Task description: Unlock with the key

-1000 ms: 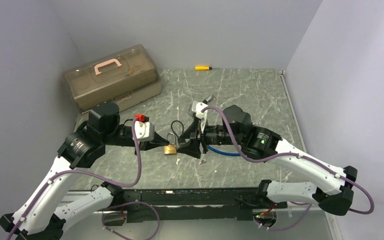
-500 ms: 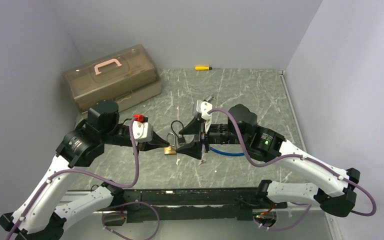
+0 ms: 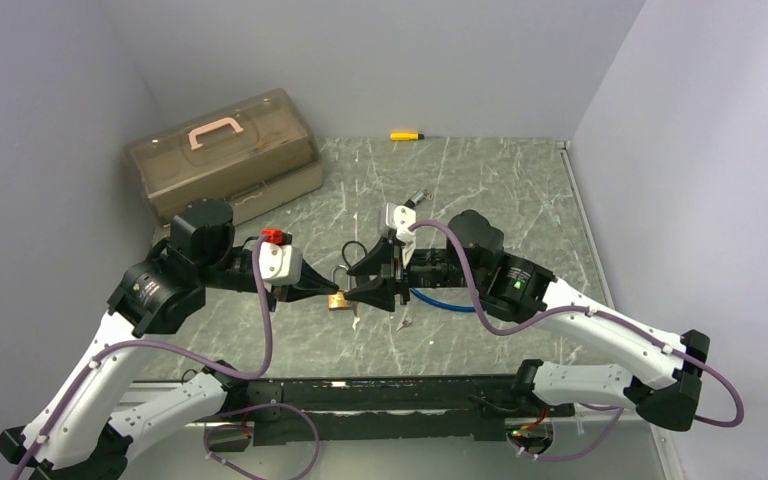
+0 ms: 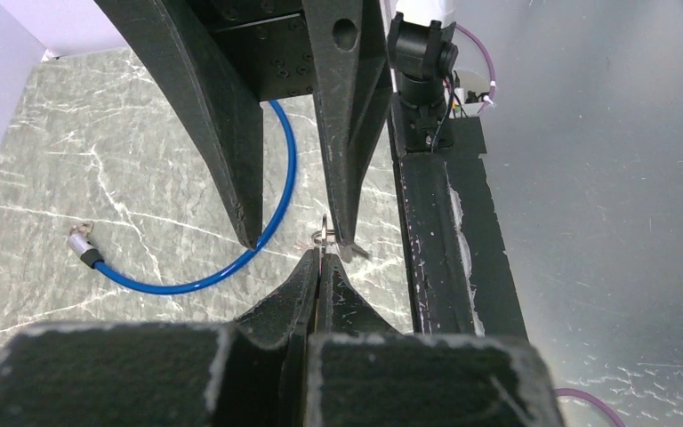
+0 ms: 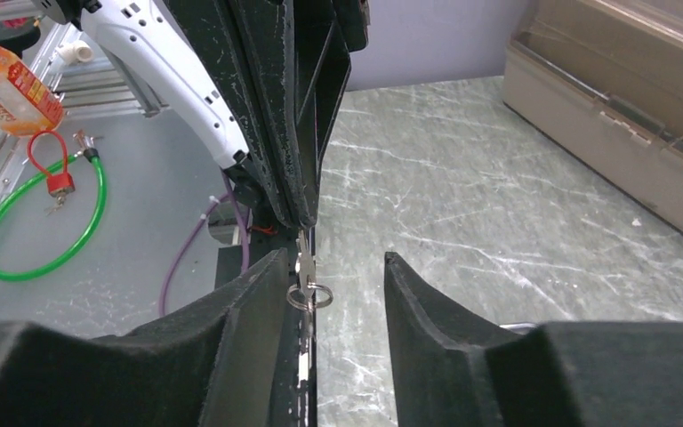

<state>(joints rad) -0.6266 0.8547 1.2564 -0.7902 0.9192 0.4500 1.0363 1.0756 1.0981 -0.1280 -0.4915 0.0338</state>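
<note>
Apparently L gripper (image 4: pixel 320 260) clamps key (image 5: pixel 303 265); R gripper (image 5: pixel 335 258) gapes beside.

- table (image 3: pixel 480 190): grey-green marble look, white veins all over
- padlock (image 3: pixel 339 299): brassy gold
- key (image 5: pixel 303 258): plain silver
- cable (image 4: pixel 169 285): bright blue
- toolbox (image 3: pixel 222 155): see-through brown, pink handle

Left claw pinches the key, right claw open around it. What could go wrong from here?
1. The left claw holds the key only at its very tips, so a nudge could twist or drop it.
2. The key sits against one finger of the open right claw, off centre, so closing may push it askew.
</note>
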